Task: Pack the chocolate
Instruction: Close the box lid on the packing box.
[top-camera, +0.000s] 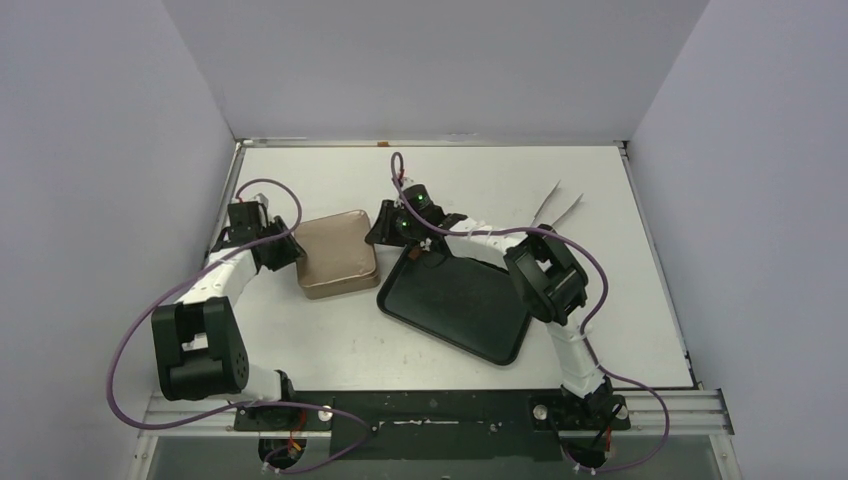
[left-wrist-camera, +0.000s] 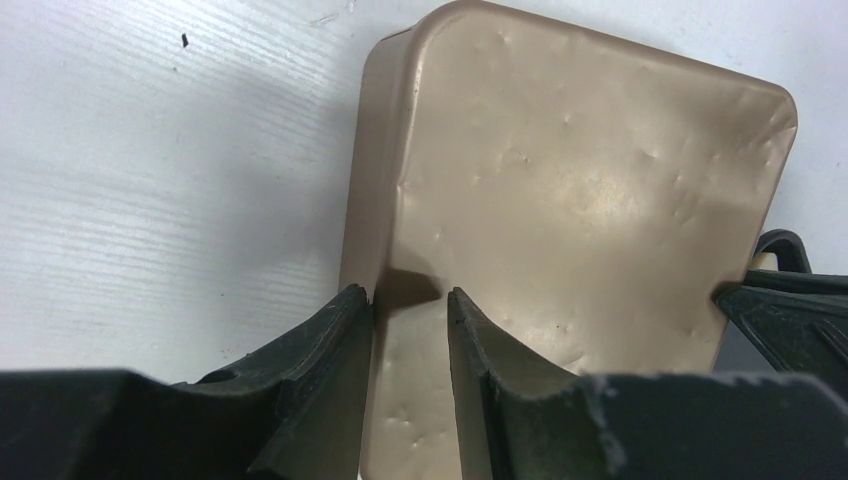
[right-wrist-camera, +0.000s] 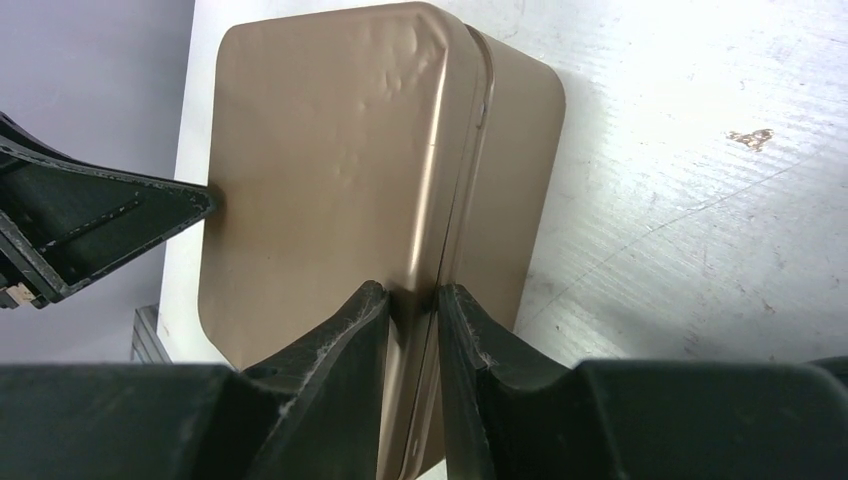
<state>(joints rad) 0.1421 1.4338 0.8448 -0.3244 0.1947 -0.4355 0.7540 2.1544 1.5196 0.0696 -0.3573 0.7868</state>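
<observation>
Lid's down on the tin (top-camera: 338, 253), so whatever lies inside is covered. From above, the left gripper (top-camera: 288, 246) meets the tin at its 9 o'clock edge, fingertips too small to make out. The right gripper (top-camera: 380, 236) at the 3 o'clock edge is just as lost, black on black. The right arm (top-camera: 545, 280) covers the tray (top-camera: 455, 325) rim from 11 to 2 o'clock. A pale pronged thing (top-camera: 558, 208) at the tray's 1 o'clock is too small to name. In the left wrist view the tin runs off the frame at 6 o'clock behind the fingers (left-wrist-camera: 320, 370). In the right wrist view the near rim sinks into shadow between the fingers.
</observation>
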